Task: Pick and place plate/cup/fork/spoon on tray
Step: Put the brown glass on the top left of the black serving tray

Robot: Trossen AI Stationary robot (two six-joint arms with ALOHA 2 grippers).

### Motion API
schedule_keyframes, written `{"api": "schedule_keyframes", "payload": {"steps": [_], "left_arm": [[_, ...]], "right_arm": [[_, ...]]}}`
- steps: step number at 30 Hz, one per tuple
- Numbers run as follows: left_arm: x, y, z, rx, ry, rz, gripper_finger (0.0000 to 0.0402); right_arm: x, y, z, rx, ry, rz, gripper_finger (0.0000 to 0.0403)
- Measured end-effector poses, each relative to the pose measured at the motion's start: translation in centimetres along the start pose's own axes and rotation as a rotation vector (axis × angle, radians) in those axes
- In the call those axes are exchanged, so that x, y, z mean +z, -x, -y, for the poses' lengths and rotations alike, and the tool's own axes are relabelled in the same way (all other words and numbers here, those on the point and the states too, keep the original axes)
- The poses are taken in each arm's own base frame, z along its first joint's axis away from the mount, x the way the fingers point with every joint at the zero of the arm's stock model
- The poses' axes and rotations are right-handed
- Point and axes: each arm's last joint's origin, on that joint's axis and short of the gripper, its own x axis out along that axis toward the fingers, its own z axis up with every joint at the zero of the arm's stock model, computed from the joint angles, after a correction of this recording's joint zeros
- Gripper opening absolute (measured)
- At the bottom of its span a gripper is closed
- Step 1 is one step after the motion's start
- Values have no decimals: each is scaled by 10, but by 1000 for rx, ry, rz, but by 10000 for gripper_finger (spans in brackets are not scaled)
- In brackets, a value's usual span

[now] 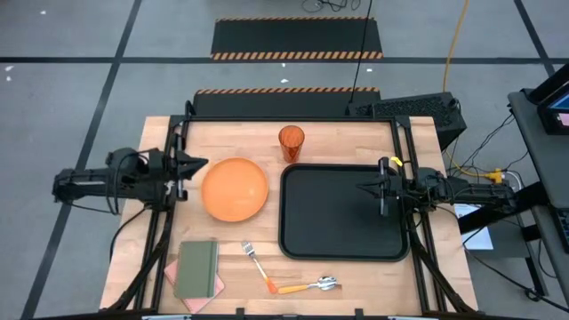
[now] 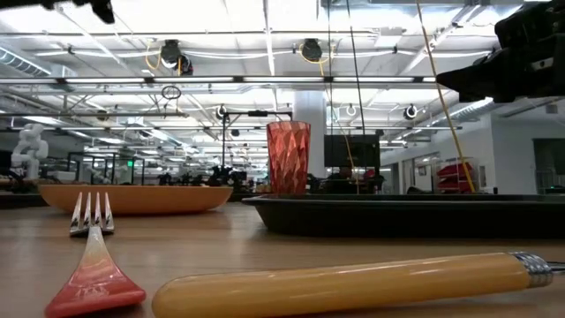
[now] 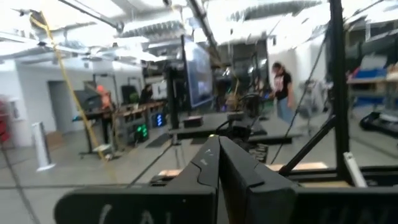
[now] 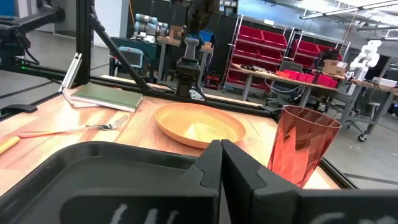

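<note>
A large black tray (image 1: 345, 213) with a raised rim lies flat on a wooden table (image 1: 293, 142), and everything else here is placed in relation to it. The tray holds nothing. Just off its left edge sits the round orange plate (image 1: 235, 188), flat on the wood. Near the tray's far left corner, standing upright on the table and not on the tray, is the translucent orange cup (image 1: 291, 142). In front of the tray's near left corner lies the fork (image 1: 257, 264), its tines pointing away toward the plate, and beside it the spoon (image 1: 308, 285) lies roughly parallel to the tray's near edge, its silver bowl toward the right. Further left of these, a green notebook (image 1: 196, 268) rests on a pink cloth (image 1: 172, 276). The right gripper (image 1: 364, 188) hangs above the tray's right half, fingers pressed together and holding nothing. The left gripper (image 1: 203, 163) waits beyond the plate's far left side, well away from the tray, fingers likewise closed and empty.
</note>
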Motion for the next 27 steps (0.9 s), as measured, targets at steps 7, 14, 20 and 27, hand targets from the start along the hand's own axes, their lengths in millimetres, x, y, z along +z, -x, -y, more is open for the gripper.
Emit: {"api": "schedule_keyframes", "payload": {"steps": [7, 14, 20, 27], "left_arm": [[49, -41, -5, -6, -75, -113, 5], [74, -97, -11, 101, -149, -206, 5], [67, -151, -23, 112, -215, -469, 5], [27, -204, -48, 166, -247, -660, 19]], "right_arm": [[0, 0, 0, -1, 0, 3, 0], [10, 1, 2, -16, -96, 107, 0], [17, 2, 4, -19, -243, 172, 0], [17, 1, 4, -35, -356, 154, 0]]}}
